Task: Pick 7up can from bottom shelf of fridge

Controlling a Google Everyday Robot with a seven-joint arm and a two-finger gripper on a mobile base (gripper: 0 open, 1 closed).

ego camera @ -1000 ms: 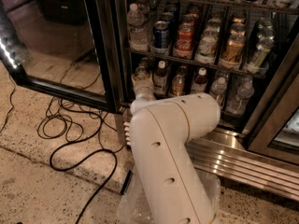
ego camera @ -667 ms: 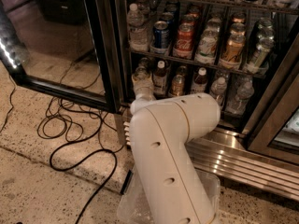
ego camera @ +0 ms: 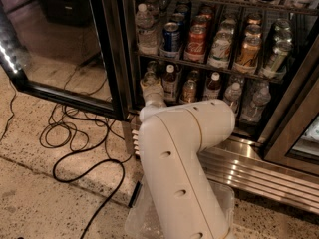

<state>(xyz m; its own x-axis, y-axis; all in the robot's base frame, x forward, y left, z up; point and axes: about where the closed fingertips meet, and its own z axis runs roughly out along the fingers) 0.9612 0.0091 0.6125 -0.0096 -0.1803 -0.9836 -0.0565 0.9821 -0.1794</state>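
The fridge [ego camera: 119,59] stands with its glass door [ego camera: 55,44] swung open to the left. Its bottom shelf [ego camera: 244,121] holds brown white-capped bottles [ego camera: 170,81] and clear water bottles [ego camera: 256,102]. Can tops show at the left end of the bottom shelf; my arm covers the shelf's left and lower front. A green and whitish can [ego camera: 221,48] stands on the rack above. My white arm [ego camera: 179,163] fills the lower middle. My gripper [ego camera: 150,83] is at the left end of the bottom shelf, around the front can, left of the bottles.
The rack above also holds a blue can [ego camera: 171,36], a red can [ego camera: 197,42], an orange can [ego camera: 246,51] and a water bottle [ego camera: 145,29]. Black cables [ego camera: 75,148] lie on the speckled floor. A ribbed steel grille [ego camera: 264,176] runs along the fridge base.
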